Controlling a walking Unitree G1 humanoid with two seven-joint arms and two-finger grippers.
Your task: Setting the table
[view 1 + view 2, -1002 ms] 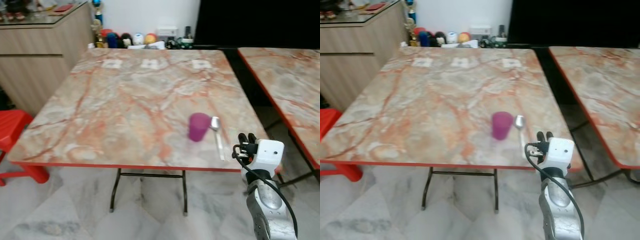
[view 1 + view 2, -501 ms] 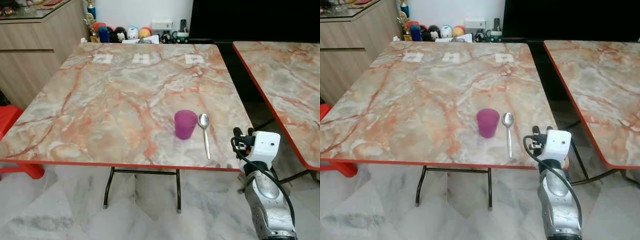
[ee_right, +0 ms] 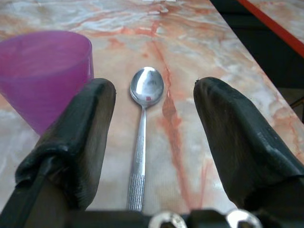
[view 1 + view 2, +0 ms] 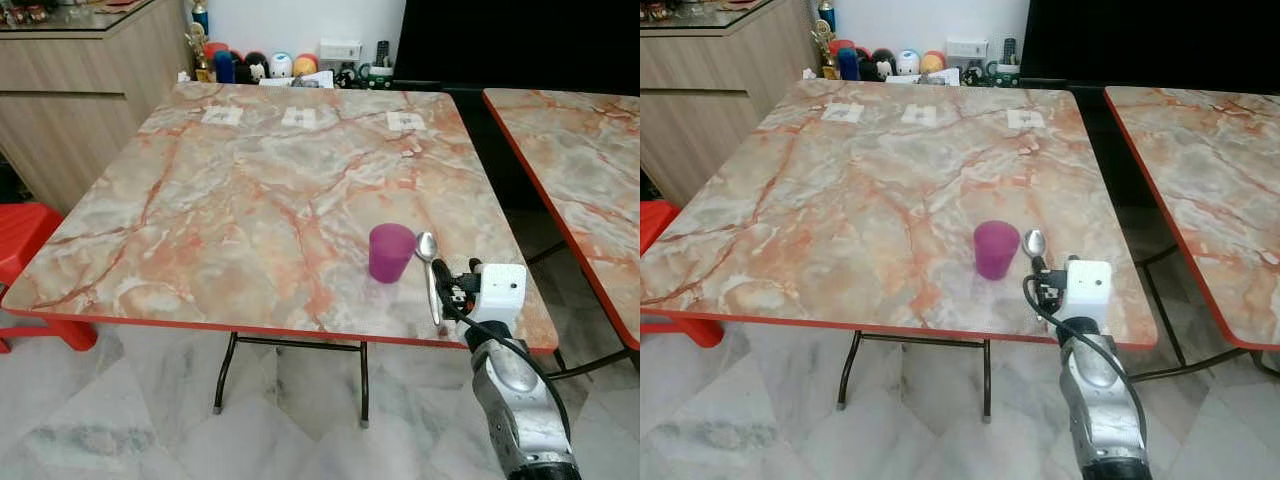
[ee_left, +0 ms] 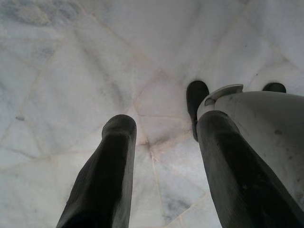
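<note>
A purple plastic cup [image 4: 390, 251] stands upright near the front right of the marble table [image 4: 200, 200]. A metal spoon [image 4: 430, 268] lies just to its right, bowl pointing away from me. My right gripper [image 4: 457, 289] hovers over the table's front edge at the handle end of the spoon. In the right wrist view this gripper [image 3: 155, 90] is open, the spoon [image 3: 142, 137] lies between its fingers, and the cup [image 3: 45, 71] sits beside one finger. My left gripper [image 5: 164, 121] hangs open over the floor.
A second marble table [image 4: 590, 150] stands to the right across a narrow gap. A red plastic stool [image 4: 25, 235] and a wooden counter [image 4: 80, 90] are on the left. Toys and a socket box [image 4: 270, 65] line the far wall. Three white cards [image 4: 300, 117] lie at the table's far edge.
The camera has shifted. My right gripper has moved forward and to the left, from beside the table's corner to over the spoon's handle. Cup and spoon have stayed put.
</note>
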